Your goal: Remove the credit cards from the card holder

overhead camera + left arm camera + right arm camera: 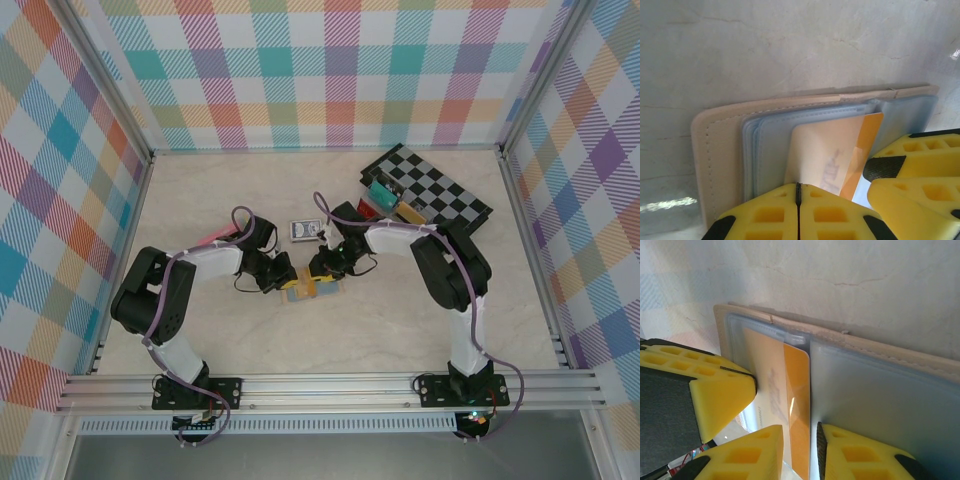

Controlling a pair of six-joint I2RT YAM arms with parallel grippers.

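one card holder (720,150), one yellow card (862,150), perhaps one card pack (304,231).

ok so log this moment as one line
left gripper: shut on card holder | right gripper: open around yellow card | yellow card: partly out of card holder | card holder: lying open

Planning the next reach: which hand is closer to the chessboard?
Right. The right hand is at the card holder's right side, the chessboard farther back and to its right. The left hand is at the holder's left side, farther from the board.
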